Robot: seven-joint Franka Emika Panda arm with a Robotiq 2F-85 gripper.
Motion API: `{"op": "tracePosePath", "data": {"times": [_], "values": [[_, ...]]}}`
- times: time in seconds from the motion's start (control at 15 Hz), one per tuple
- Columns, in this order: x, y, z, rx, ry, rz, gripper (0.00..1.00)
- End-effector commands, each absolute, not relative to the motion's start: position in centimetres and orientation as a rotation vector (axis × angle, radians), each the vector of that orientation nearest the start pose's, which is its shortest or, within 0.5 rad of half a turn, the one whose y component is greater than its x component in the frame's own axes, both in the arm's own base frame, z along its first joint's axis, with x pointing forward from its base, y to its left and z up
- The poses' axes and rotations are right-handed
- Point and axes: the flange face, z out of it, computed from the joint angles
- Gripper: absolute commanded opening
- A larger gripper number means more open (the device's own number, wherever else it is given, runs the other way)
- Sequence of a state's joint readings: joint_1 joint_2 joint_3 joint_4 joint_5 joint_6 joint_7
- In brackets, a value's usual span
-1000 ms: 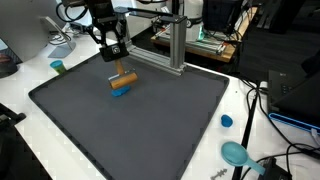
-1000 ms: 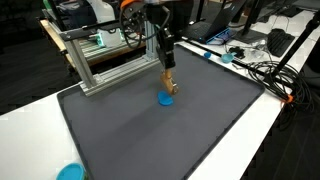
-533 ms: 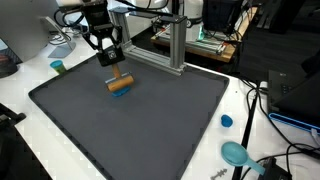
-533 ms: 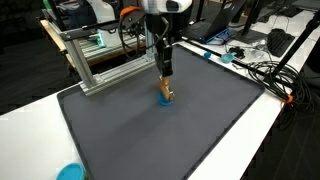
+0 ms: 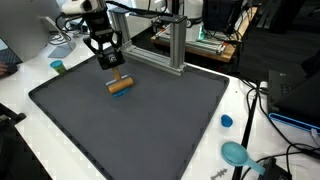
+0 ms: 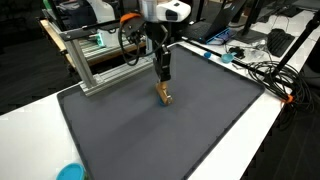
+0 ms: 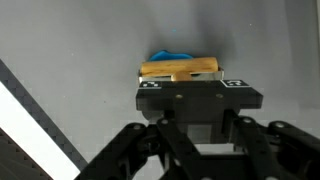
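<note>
My gripper (image 5: 113, 68) hangs over the far part of a dark mat (image 5: 150, 130) and is shut on the short stem of a wooden bar-shaped piece (image 5: 119, 85). The piece sits low against the mat. In an exterior view the gripper (image 6: 163, 82) stands upright over the same piece (image 6: 164, 96). In the wrist view the wooden bar (image 7: 180, 68) lies crosswise just beyond the gripper (image 7: 185, 82), with a blue part (image 7: 170, 56) showing behind it. The fingertips themselves are hidden by the gripper body.
An aluminium frame (image 5: 172, 45) stands behind the mat and also shows in the exterior view from the opposite side (image 6: 100, 62). A small teal cup (image 5: 57, 67), a blue cap (image 5: 226, 121) and a teal round dish (image 5: 236, 153) lie on the white table. Cables and equipment crowd the edges.
My gripper has come down and shifted slightly with the wooden piece. The blue part under the piece, visible in both exterior views before, now shows less.
</note>
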State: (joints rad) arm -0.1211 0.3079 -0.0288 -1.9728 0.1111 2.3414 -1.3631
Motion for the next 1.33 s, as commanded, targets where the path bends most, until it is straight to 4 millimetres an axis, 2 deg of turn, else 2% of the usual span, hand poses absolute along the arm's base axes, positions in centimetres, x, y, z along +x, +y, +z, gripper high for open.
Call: {"op": "tracePosePath", "data": {"times": [0.0,0.53,0.87,1.27], "values": [[61.2,-8.2,31.2,-2.635,-1.713,-0.141,0.22],[61.8,-7.8,29.8,-2.646,-1.729,-0.078,0.22],[62.8,-7.9,28.4,-2.581,-1.698,-0.037,0.22],[63.7,-8.1,28.1,-2.552,-1.671,-0.052,0.22]]}}
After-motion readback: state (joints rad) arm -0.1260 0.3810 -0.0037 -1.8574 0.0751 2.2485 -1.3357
